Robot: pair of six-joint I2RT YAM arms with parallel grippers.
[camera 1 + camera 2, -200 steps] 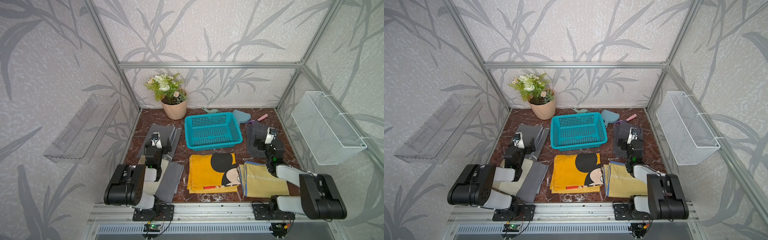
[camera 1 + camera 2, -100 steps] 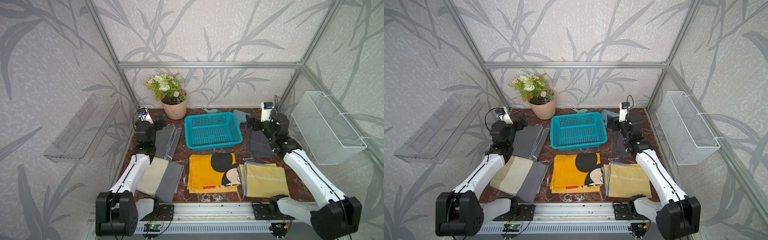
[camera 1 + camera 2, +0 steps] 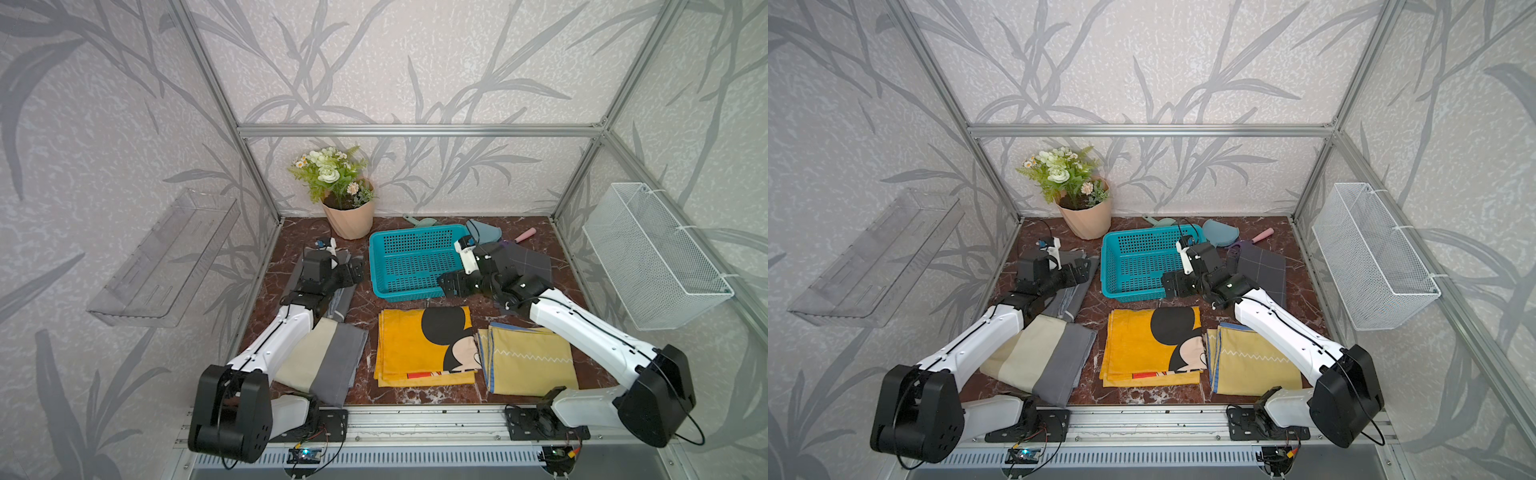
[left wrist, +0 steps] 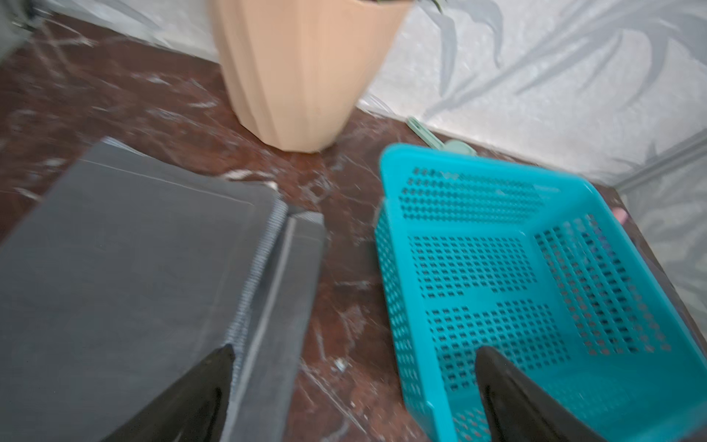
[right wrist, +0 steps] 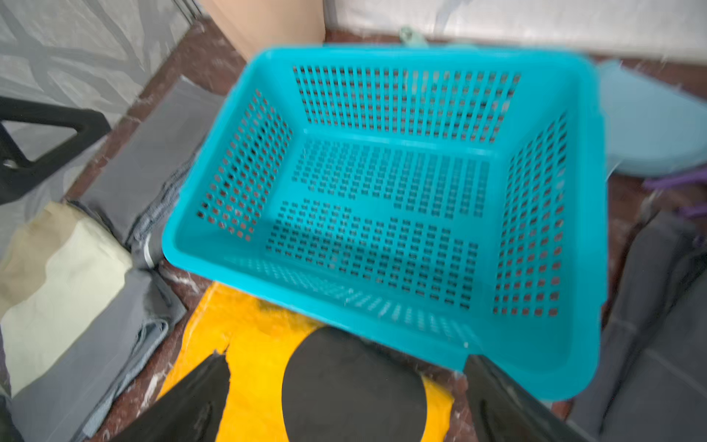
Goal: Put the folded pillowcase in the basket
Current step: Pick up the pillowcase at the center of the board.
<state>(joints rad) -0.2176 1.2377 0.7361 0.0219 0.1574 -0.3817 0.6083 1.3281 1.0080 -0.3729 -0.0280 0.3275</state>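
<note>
As it lies beside the basket [image 3: 415, 262], the pillowcase [image 3: 405, 345] shows Mickey Mouse.

This was a lab cell dressed as a home. Aluminium framing [image 3: 415, 129] held leaf-patterned panels [image 3: 415, 62]; a flower pot [image 3: 351, 218] stood at the tabletop's [image 3: 361, 309] back edge.

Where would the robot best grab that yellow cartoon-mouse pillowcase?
I'd pinch the far edge of the yellow pillowcase, the one facing the basket. It lies flat, so come straight down from above. That edge looks cleanly folded. The near edge shows loose layers, and the mustard cloth crowds one side.
</note>
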